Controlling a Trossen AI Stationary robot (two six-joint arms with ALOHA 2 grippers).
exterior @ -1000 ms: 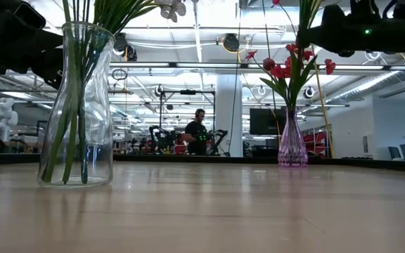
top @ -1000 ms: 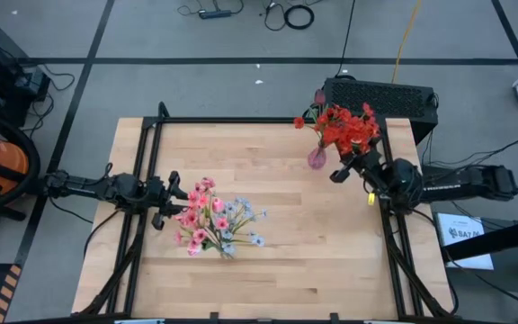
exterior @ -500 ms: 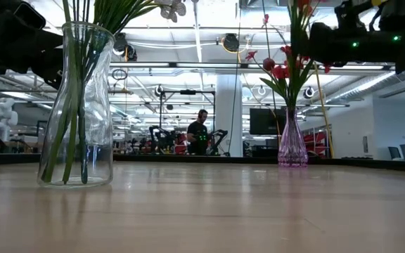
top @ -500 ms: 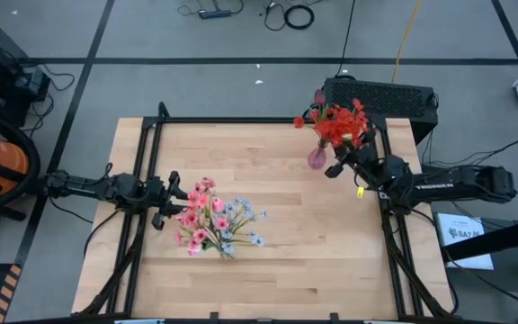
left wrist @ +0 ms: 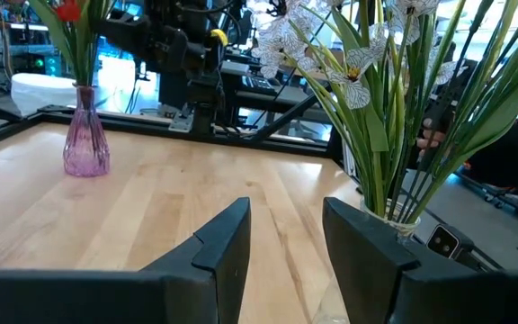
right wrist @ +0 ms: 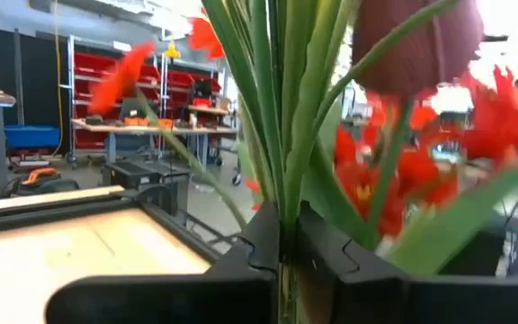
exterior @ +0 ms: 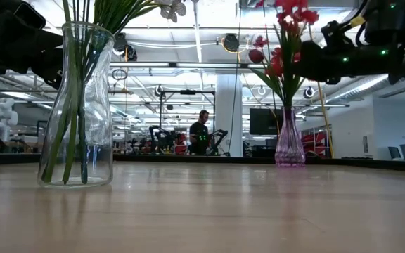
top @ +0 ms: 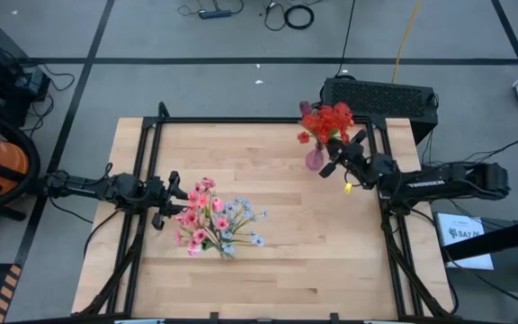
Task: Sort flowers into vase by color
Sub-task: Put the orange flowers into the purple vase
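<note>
Right gripper (right wrist: 281, 256): dark fingers pinched on the green stems of the red flowers (top: 326, 120), upper right of the high view, just above the pink vase (top: 316, 158).
Left gripper (left wrist: 286, 243): fingers spread, holding nothing, at the left of the surface (top: 286, 207) beside the clear vase (exterior: 76, 105).
Materials: pink vase is ribbed tinted glass with a narrow neck; clear vase is smooth glass; surface is pale wood planks.
Change: the right gripper and red bunch have shifted left over the last second, now over the pink vase's mouth.
Flowers: pink and pale blue sprays (top: 214, 220) stand in the clear vase, centre left.
</note>
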